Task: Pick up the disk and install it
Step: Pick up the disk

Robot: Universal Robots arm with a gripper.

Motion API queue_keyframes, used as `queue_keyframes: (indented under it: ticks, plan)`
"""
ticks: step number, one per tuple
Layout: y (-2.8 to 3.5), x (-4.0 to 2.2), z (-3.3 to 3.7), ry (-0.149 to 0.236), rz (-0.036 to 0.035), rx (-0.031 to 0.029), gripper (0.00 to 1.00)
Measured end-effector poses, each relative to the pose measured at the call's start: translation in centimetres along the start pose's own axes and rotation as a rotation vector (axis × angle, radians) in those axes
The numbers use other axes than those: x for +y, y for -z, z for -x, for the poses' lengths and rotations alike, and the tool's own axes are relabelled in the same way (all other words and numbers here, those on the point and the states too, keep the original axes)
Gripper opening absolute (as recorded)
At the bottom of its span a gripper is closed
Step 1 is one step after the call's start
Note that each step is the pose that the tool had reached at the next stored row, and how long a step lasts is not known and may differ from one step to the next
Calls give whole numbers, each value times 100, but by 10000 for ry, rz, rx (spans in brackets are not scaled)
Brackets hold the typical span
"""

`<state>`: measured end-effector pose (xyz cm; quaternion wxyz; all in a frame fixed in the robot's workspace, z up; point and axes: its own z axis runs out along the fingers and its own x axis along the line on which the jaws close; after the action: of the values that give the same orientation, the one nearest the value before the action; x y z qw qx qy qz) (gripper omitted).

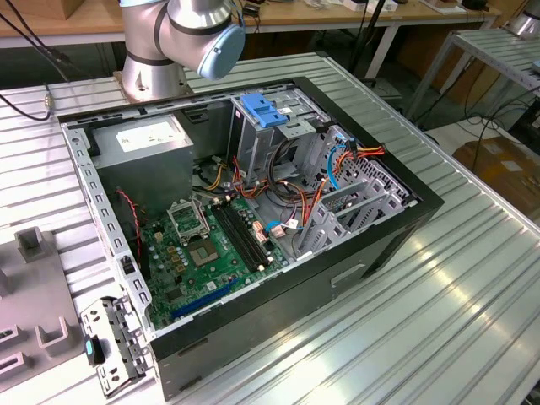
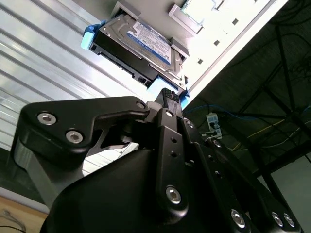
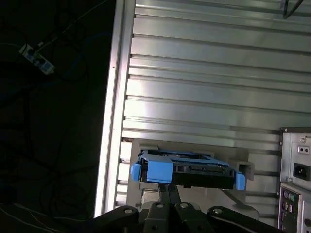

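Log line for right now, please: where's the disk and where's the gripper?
stage: pick-up | disk: resting in grey holder on ribbed table | gripper: at blue carrier end | computer case: open, disk not installed

The arm (image 1: 169,34), upper left of the exterior view — silvery round joints, pale blue cap (image 1: 226,46); the end effector (image 2: 167,99) — matte black links, silver socket screws (image 2: 173,195).

A robotics lab: arm (image 1: 181,34) mounted on slatted aluminium table (image 1: 472,278), opened computer case (image 1: 278,291), workbenches (image 1: 337,15) behind.
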<state>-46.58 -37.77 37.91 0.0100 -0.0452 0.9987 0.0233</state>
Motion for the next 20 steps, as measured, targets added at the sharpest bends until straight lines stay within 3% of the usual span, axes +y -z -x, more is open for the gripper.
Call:
queue_keyframes:
  ticks: [10,20]
  plan:
    - [0,0,0,292,6,13,11]
    - [0,0,0,956,21,44,11]
